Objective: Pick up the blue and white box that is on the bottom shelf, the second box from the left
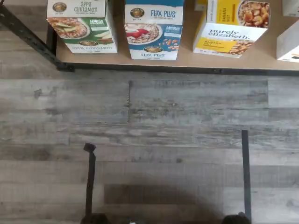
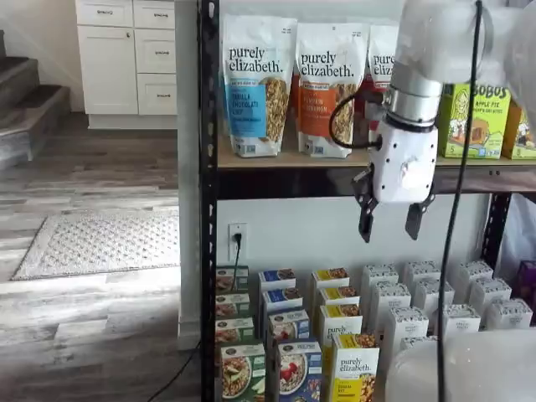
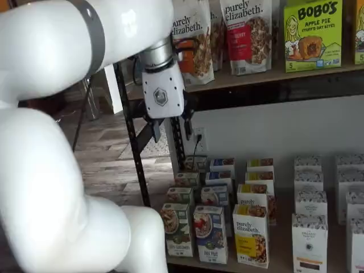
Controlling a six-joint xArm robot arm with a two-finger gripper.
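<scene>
"Flax Plus" lettering on blue and white box (image 1: pixel 153 29); gripper (image 2: pixel 392 219) jaws apart above.

Small blue cardboard box with white top panel (image 1: pixel 153 29), green-fronted cardboard box (image 1: pixel 82 27), yellow-and-white cardboard box (image 1: pixel 231 29), grey streaked wood-plank floor (image 1: pixel 149 140), black metal rack frame (image 2: pixel 207 201).

"FLAX PLUS" on blue and white box (image 1: pixel 153 29)
</scene>
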